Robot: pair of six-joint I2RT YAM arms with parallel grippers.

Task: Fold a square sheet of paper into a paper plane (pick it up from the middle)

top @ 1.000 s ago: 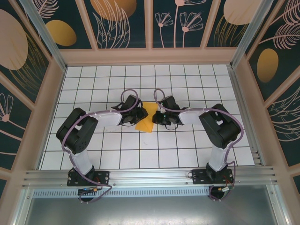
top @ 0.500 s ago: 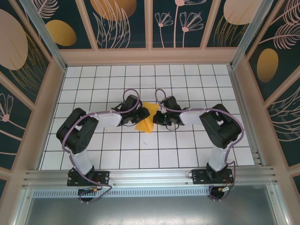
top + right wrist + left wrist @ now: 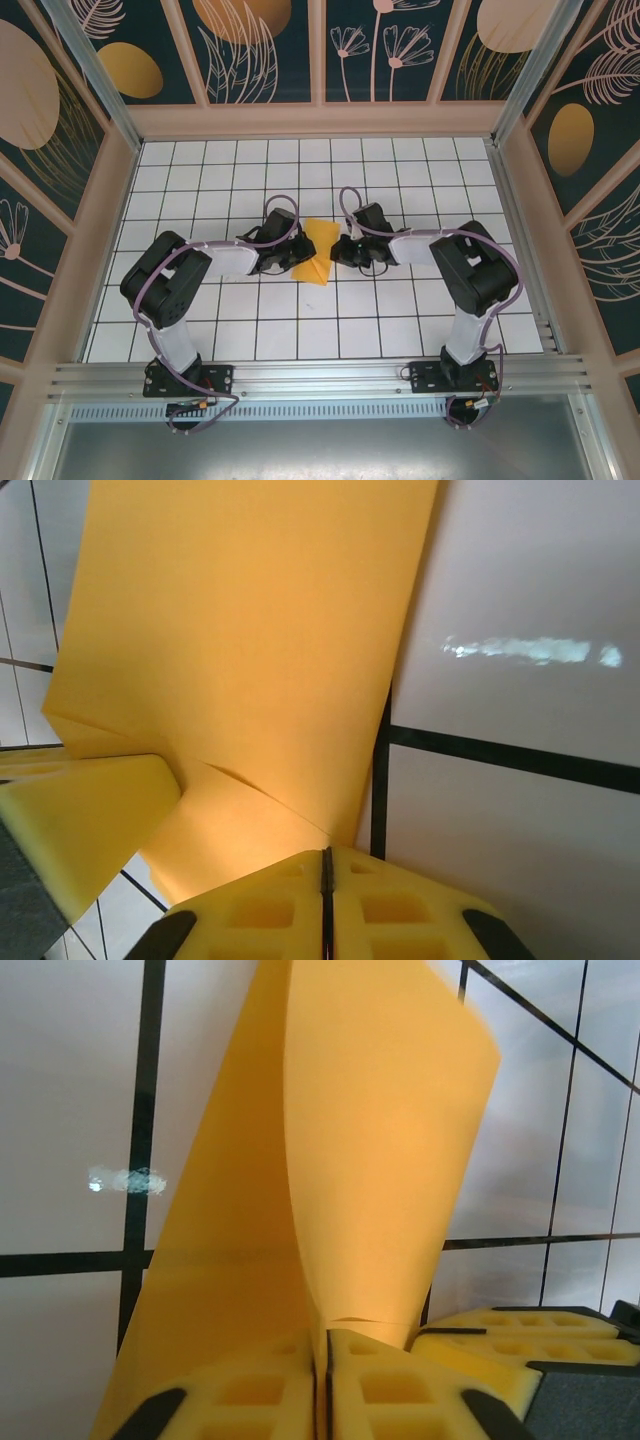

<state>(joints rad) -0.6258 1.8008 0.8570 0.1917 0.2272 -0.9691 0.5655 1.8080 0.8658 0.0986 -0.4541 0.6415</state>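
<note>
Smack in the middle of the grid table (image 3: 380,330), the square sheet of paper (image 3: 318,245) sits right between the 2 arms. The left gripper (image 3: 300,255) is on its left edge and the right gripper (image 3: 338,250) on its right, so neither arm is really nearer. They're basically nose to nose with the paper bridging the gap.

From the left wrist cam, that gripper's foam pads (image 3: 250,1390) are pressed fully together, and the orange paper runs straight down into the seam, so it's pinching the sheet. It looks the same on the right wrist cam: pads closed tight, with a corner of the paper tucked in at the seam. That looks like a pinch too, though only a sliver is caught.

The sheet isn't a flat square. From above it's a narrowish kite-like shape, with its long axis running roughly near-to-far and tilted a bit. Up close it curls up off the table with a sharp crease through it, plain orange-yellow with no tears I can spot.

My guess is the next move depends on both pinches holding while the arms work across that crease line.
</note>
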